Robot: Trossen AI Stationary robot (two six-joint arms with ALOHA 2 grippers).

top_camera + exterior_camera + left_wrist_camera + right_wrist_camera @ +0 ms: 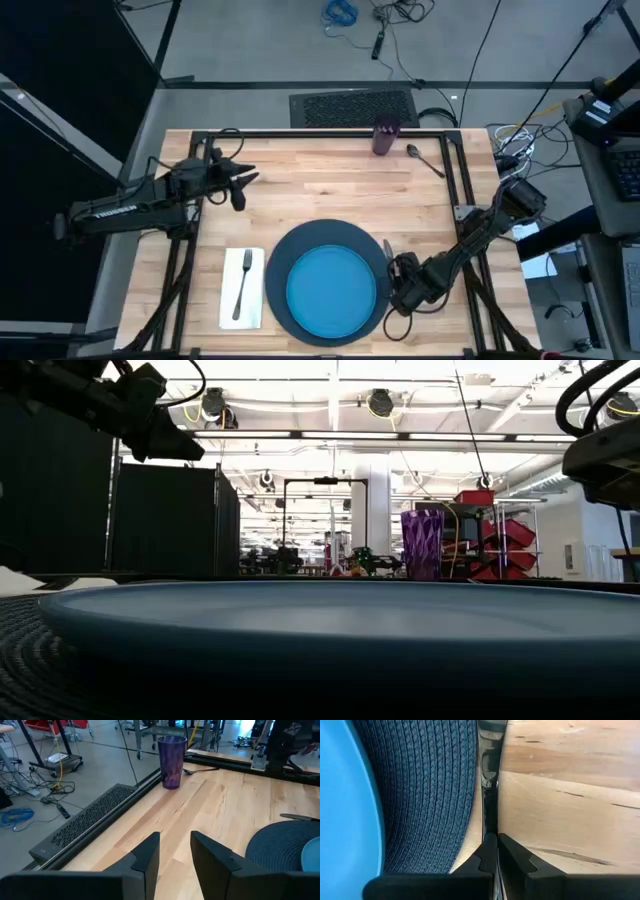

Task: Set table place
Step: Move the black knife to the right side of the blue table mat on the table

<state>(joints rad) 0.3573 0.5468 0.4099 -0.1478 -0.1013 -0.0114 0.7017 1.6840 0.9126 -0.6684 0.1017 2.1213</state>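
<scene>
My right gripper (492, 851) is down at the table (330, 185), fingers pinched on the thin shiny knife (488, 780) lying just beside the right rim of the woven dark navy disc (279, 255). The bright blue plate (330, 290) sits on that disc, with the fork (241, 283) on the white napkin (228, 300) to its left. My left gripper (175, 851) hovers with fingers parted over the far left; the ribbed purple cup (385, 137) and spoon (425, 160) stand at the far edge.
</scene>
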